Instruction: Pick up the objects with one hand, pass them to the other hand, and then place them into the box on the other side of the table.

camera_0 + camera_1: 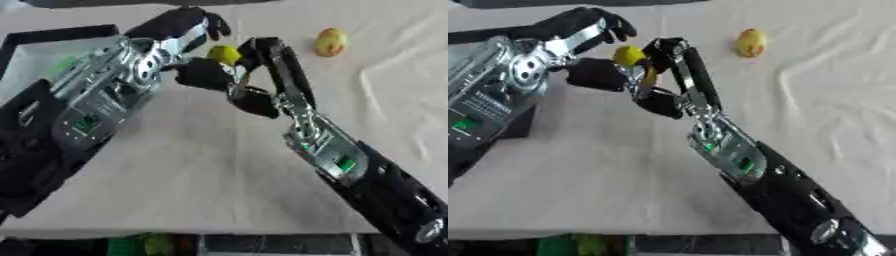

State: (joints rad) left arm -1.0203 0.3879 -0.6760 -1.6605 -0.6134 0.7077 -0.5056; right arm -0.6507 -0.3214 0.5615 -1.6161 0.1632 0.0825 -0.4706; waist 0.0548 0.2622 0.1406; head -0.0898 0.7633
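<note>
Left eye view shows mid-handover: right hand pinching a yellow-green object, left hand curled over it, something green in the box, yellow-red fruit waiting.

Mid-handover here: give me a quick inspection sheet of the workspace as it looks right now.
Surface: table under a wrinkled white cloth.
Job's things: yellow-green fruit held between both hands above the table; second fruit, yellow with a reddish patch, lying on the cloth at far right; box with black walls at far left, something green in it.
Clutter: nothing seen on the cloth.
Hands: right hand fingers curled round the held fruit; left hand curled over it from the left, contact hard to judge.
Cables: nothing seen.
Surroundings: green and dark shapes below the near table edge, not identifiable.
</note>
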